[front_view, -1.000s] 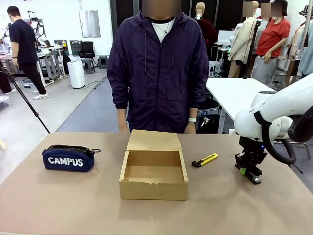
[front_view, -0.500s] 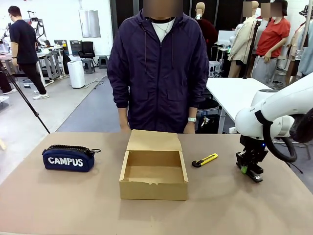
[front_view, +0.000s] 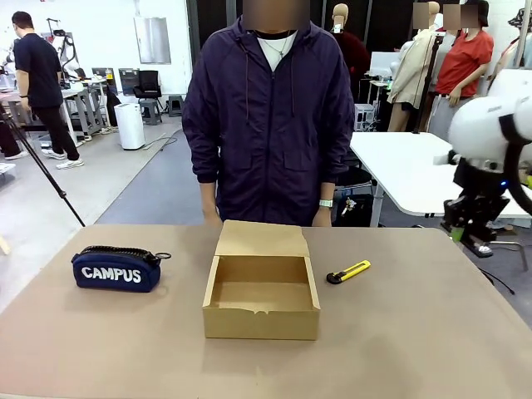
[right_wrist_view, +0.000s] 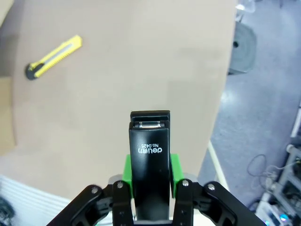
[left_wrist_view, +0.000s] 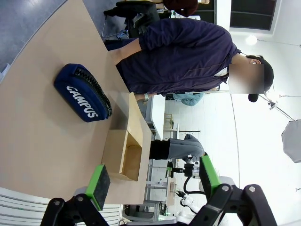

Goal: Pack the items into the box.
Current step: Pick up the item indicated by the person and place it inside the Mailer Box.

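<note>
The open brown box (front_view: 261, 293) sits mid-table with its flap lid laid back toward the person; it also appears edge-on as the box (left_wrist_view: 123, 155). The navy "CAMPUS" pouch (front_view: 117, 268) lies to its left, also seen as the pouch (left_wrist_view: 83, 97). A yellow-and-black utility knife (front_view: 348, 272) rests to the right of the box and shows as the knife (right_wrist_view: 52, 56). My right gripper (front_view: 468, 236) hangs high above the table's right edge, shut on the black stapler (right_wrist_view: 150, 160), also seen as the stapler (front_view: 480, 245). My left gripper (left_wrist_view: 153, 179) stands open, holding nothing.
A person in a dark purple jacket (front_view: 268, 116) stands at the far side behind the box, hands down at the table edge. The table's right edge (right_wrist_view: 221, 103) drops to the floor below my right gripper. A white table (front_view: 399, 166) stands behind.
My right gripper has lifted the stapler off the table and risen up and to the right. The left gripper, box, pouch and knife have not moved.
</note>
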Controlling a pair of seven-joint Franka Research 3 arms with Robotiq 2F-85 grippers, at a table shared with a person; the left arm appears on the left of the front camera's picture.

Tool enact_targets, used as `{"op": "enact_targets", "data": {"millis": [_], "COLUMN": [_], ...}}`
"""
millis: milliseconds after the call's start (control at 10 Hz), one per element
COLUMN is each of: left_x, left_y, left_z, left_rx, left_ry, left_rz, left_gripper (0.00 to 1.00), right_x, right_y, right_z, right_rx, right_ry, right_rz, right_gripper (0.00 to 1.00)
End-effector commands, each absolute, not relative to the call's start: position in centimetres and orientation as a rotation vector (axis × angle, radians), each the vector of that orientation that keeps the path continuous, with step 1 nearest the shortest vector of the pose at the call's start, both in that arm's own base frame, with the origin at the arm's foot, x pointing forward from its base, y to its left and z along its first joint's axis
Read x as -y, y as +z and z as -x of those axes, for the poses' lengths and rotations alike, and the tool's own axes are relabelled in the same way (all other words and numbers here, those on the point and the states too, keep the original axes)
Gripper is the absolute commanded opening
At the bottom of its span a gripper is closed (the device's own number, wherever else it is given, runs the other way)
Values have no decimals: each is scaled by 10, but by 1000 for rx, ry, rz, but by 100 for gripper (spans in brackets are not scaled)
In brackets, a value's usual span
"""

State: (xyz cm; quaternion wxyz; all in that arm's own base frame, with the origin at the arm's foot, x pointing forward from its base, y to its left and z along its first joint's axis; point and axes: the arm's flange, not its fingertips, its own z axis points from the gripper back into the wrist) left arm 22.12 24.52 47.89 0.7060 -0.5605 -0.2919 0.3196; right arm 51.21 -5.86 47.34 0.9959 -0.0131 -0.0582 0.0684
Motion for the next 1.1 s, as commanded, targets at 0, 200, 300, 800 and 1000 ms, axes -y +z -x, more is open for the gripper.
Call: {"op": "enact_targets", "data": {"millis": [0,200,300,800,1000], "left_x": [-246,-246,-246,-246,-246], "left_y": [479,479,479,479,479], "left_z": [-222,-222,-222,-222,-222], "left_rx": [672,672,672,672,672], "left_ry": [696,696,696,696,696], "left_rz": [1258,1258,1258,1258,1258], "left_gripper": [100,100,100,100,100], "right_x": [43,43,54,-104,-188], "right_y": [467,467,467,517,521], "right_z": [-513,-513,-513,-542,-545], "right_rx": [93,93,103,370,431], "right_ry": [188,188,148,729,1029], "right_rz": [25,25,24,-42,-121], "right_gripper": [0,0,0,0,0]}}
